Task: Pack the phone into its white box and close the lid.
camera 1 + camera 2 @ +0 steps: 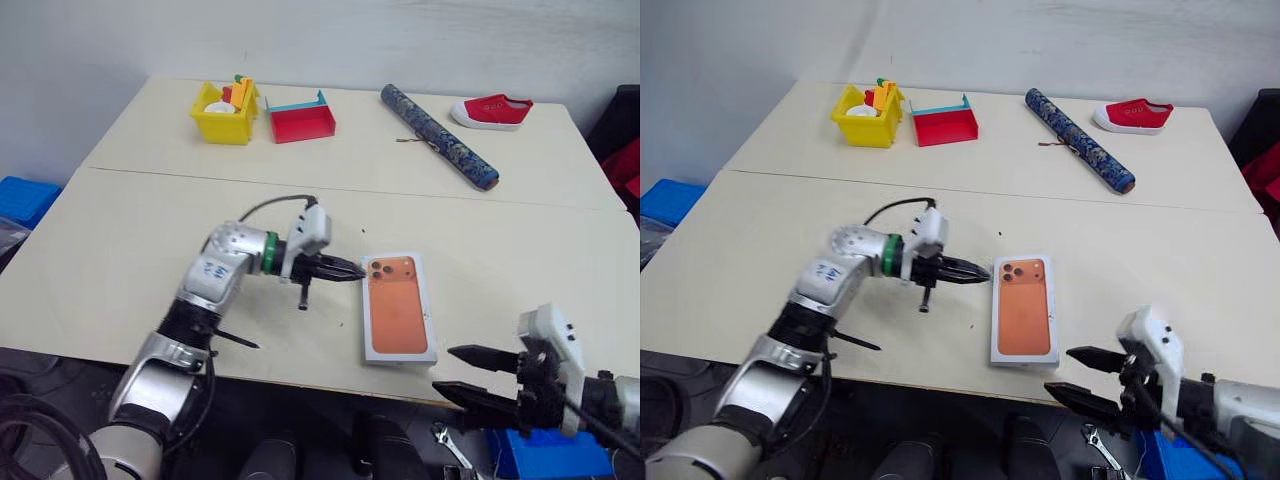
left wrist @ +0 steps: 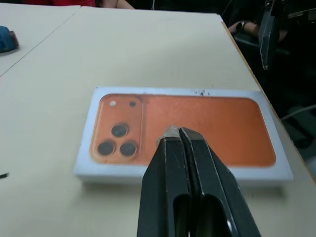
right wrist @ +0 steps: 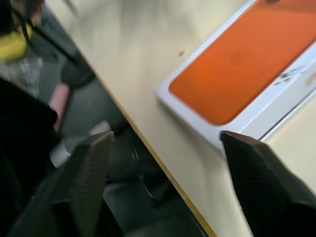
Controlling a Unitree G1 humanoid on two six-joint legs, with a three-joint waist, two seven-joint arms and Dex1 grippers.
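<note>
The lid is lying picture side up near the front edge of the worktop, its orange phone print and white rim showing, and it is appearing to sit squarely over the white box beneath it, so the packing is looking finished or nearly so; whether the lid is pressed fully down cannot be told. The left end effector is hovering just beside the lid's camera corner with its fingers pinched together and empty. The right end effector is hanging off the front edge, near the lid's closer end, spread wide and holding nothing. Farther back are sitting a yellow bin, a red tray, a patterned roll and a red shoe.
</note>
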